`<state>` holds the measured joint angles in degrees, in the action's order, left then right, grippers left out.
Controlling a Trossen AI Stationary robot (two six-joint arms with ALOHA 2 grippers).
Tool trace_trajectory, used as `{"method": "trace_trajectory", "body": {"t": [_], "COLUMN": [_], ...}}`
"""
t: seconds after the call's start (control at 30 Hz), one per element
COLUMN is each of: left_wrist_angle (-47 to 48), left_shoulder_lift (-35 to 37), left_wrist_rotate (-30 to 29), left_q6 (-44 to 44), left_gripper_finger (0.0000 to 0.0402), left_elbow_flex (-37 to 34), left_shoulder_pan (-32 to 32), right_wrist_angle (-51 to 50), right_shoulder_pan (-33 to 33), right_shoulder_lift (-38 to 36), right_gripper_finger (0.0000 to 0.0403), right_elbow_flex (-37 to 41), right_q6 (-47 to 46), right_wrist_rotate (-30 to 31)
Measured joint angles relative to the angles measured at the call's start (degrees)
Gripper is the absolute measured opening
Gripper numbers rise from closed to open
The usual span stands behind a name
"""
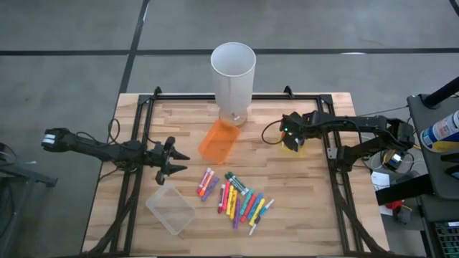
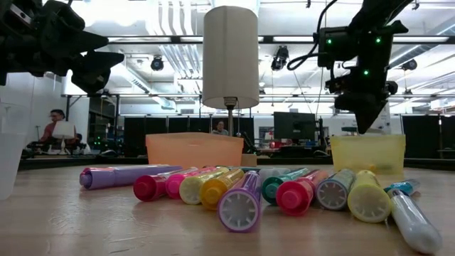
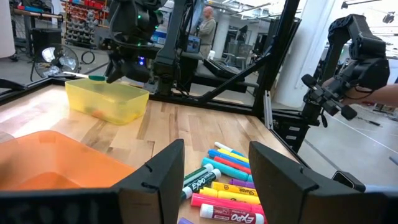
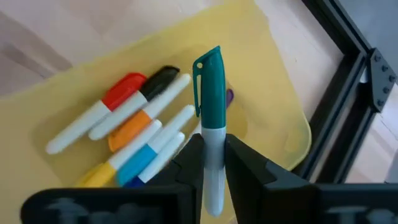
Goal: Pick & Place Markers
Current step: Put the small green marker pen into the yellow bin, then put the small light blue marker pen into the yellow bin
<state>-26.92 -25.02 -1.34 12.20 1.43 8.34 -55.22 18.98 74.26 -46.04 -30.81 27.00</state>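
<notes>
Several coloured markers (image 1: 235, 197) lie side by side on the wooden table, and show in the low view as a row (image 2: 242, 193). My right gripper (image 4: 213, 144) hangs over the yellow bin (image 1: 290, 145), shut on a teal-capped marker (image 4: 210, 81). Several markers (image 4: 134, 124) lie in that yellow bin (image 4: 273, 93). My left gripper (image 1: 185, 163) is open and hovers left of the pile, near the orange bin (image 1: 219, 140). Its fingers (image 3: 155, 180) frame the markers (image 3: 227, 183) without touching them. My right gripper pinches the teal-capped marker by its white barrel (image 4: 214, 140) between the two fingers. The teal cap end (image 4: 208, 74) sticks out past the fingertips. The marker is lifted clear above the yellow bin; in the left wrist view it (image 3: 93, 78) lies about level.
A tall white cylinder (image 1: 233, 68) stands at the table's far side behind the orange bin. A clear bin (image 1: 171, 208) sits near the front left. Black frame rails (image 1: 136, 143) run along the table's edges. People show in the room beyond the table.
</notes>
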Motion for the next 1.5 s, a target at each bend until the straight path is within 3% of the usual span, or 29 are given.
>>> {"method": "trace_trajectory", "body": {"t": [0.3, 0.5, 0.83, 1.23, 1.5], "left_wrist_angle": [0.0, 0.0, 0.0, 0.0, 0.0], "left_shoulder_lift": [0.0, 0.0, 0.0, 0.0, 0.0], "left_wrist_rotate": [0.0, 0.0, 0.0, 0.0, 0.0], "left_q6": [0.0, 0.0, 0.0, 0.0, 0.0], "left_gripper_finger": [0.0174, 0.0174, 0.0174, 0.0174, 0.0174], "left_elbow_flex": [0.0, 0.0, 0.0, 0.0, 0.0], "left_shoulder_pan": [0.0, 0.0, 0.0, 0.0, 0.0], "right_wrist_angle": [2.5, 1.3, 2.4, 4.2, 10.4], "right_shoulder_pan": [-0.1, -1.0, -10.4, -21.6, -28.2], "right_shoulder_lift": [0.0, 0.0, 0.0, 0.0, 0.8], "right_gripper_finger": [0.0126, 0.0153, 0.0148, 0.0132, 0.0133], "right_elbow_flex": [0.0, -1.6, -8.0, -10.5, -10.3], "right_q6": [0.0, 2.7, 11.9, 14.4, 14.7], "right_wrist_rotate": [0.0, -1.2, -9.0, -9.6, -22.7]}}
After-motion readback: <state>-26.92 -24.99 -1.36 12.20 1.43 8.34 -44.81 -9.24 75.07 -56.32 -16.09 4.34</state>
